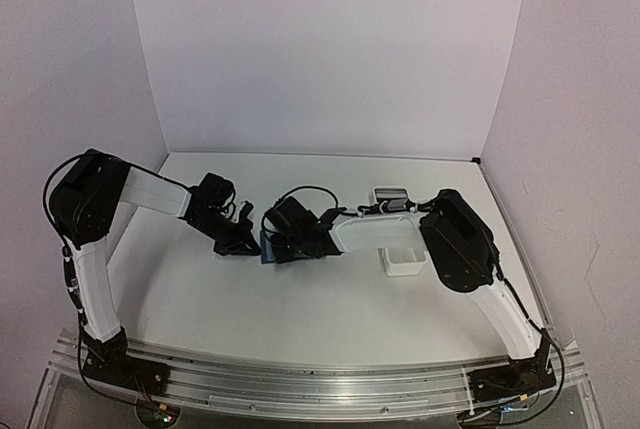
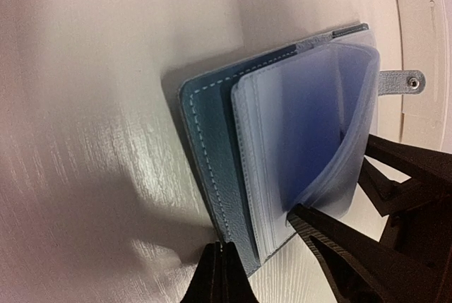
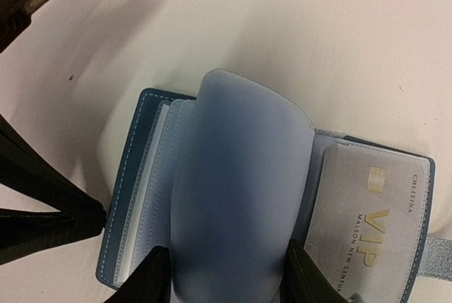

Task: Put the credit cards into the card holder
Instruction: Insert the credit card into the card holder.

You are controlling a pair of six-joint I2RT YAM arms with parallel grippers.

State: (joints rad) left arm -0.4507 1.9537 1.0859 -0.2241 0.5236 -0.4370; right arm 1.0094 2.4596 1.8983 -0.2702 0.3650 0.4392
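The blue card holder lies open on the table between both grippers. In the right wrist view its left cover is flat and a pale grey credit card with gold "VIP" lettering sits in its right side. A clear plastic sleeve bows upward. My right gripper has one finger on each side edge of that sleeve. My left gripper is shut, its tip touching the stitched edge of the left cover. The strap with its snap sticks out at the far side.
A long white tray stands right of the card holder, with my right arm crossing over its middle; its rim shows in the left wrist view. The right gripper's black fingers fill the lower right of that view. White walls enclose the table.
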